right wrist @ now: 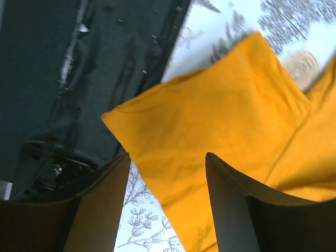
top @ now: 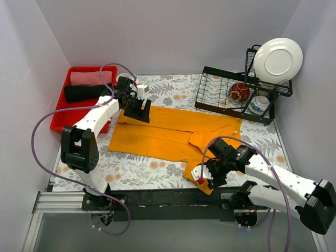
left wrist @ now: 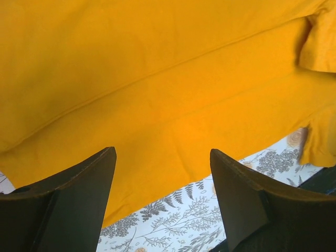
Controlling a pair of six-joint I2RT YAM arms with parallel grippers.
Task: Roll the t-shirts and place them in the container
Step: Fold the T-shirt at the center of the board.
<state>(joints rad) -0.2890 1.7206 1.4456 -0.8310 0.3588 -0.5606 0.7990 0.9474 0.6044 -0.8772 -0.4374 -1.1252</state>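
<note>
An orange-yellow t-shirt (top: 168, 134) lies spread flat on the floral table cloth, folded lengthwise, one sleeve reaching the near table edge. My left gripper (top: 137, 111) is open over its far left corner; in the left wrist view the shirt (left wrist: 157, 79) fills the frame and its hem edge lies between the fingers. My right gripper (top: 207, 176) is open over the near sleeve (right wrist: 220, 121); its jaws straddle the sleeve's edge without closing on it.
A red bin (top: 62, 113) at the far left holds rolled pink and black cloths. A black dish rack (top: 210, 94) at the far right holds a white plate (top: 277, 59), a red mug (top: 239, 92) and a bowl. The black base rail (top: 157, 202) runs along the near edge.
</note>
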